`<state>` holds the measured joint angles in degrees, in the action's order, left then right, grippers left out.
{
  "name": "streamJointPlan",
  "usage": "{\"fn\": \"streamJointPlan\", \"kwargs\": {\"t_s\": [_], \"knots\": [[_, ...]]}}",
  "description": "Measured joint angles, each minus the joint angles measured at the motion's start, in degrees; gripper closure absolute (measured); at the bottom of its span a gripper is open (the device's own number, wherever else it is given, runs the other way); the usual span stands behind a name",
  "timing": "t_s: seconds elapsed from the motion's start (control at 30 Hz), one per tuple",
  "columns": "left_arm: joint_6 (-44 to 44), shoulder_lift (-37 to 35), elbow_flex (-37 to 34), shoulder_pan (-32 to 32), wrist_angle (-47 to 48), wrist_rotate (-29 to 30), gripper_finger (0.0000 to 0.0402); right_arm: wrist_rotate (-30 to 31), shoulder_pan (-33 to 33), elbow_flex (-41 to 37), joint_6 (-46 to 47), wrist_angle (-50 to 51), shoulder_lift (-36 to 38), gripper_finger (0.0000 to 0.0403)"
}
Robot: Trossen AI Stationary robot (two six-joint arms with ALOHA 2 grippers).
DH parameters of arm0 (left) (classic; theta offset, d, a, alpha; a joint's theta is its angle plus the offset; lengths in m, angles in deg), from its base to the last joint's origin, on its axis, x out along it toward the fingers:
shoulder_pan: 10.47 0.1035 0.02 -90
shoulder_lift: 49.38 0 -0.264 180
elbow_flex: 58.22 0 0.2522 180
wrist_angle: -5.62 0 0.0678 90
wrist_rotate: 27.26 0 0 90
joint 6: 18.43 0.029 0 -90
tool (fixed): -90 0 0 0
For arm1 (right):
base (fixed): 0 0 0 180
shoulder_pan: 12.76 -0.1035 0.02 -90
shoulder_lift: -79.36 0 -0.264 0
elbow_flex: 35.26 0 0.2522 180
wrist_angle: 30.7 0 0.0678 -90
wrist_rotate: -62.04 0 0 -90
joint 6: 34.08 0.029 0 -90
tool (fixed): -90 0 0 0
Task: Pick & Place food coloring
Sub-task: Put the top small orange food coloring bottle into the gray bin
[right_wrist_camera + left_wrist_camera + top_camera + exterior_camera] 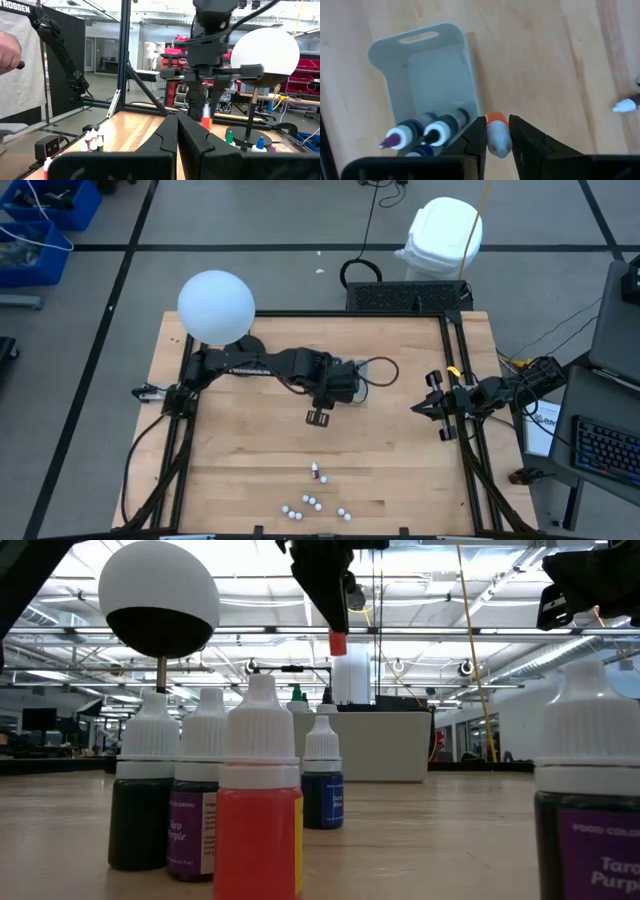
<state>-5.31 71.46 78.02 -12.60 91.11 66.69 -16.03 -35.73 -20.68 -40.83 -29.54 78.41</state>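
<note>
Left end effector (pixel 498 140) grips a red food coloring bottle (pixel 497 134) just beside the grey tray (pixel 420 65), which holds several bottles (pixel 427 132); right end effector (pixel 177 137) clenched.

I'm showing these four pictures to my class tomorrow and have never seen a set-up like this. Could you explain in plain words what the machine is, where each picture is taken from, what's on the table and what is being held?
This is a robot with two dark arms at a wooden table, each ending in a two-fingered pincer. One picture looks straight down from above. One sits at table height, right behind some food coloring bottles. The other two come from cameras on each arm's wrist.

The left pincer is shut on a small bottle with an orange-red body, carrying it in the air beside a grey tray that already has a few bottles standing in it. More bottles stand near the table's front edge.

The right pincer waits at the table's right side, shut and holding nothing. The white ball on a stand is just part of the set-up.
</note>
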Motion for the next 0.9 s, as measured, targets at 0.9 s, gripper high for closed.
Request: {"fn": "streamJointPlan", "kwargs": {"t_s": [0.9], "knots": [[5.3,0.0,0.0,11.3,-8.5,-3.0,0.0327,0.0,0.0,0.0,0.0,0.2,0.0,0.0403]]}}
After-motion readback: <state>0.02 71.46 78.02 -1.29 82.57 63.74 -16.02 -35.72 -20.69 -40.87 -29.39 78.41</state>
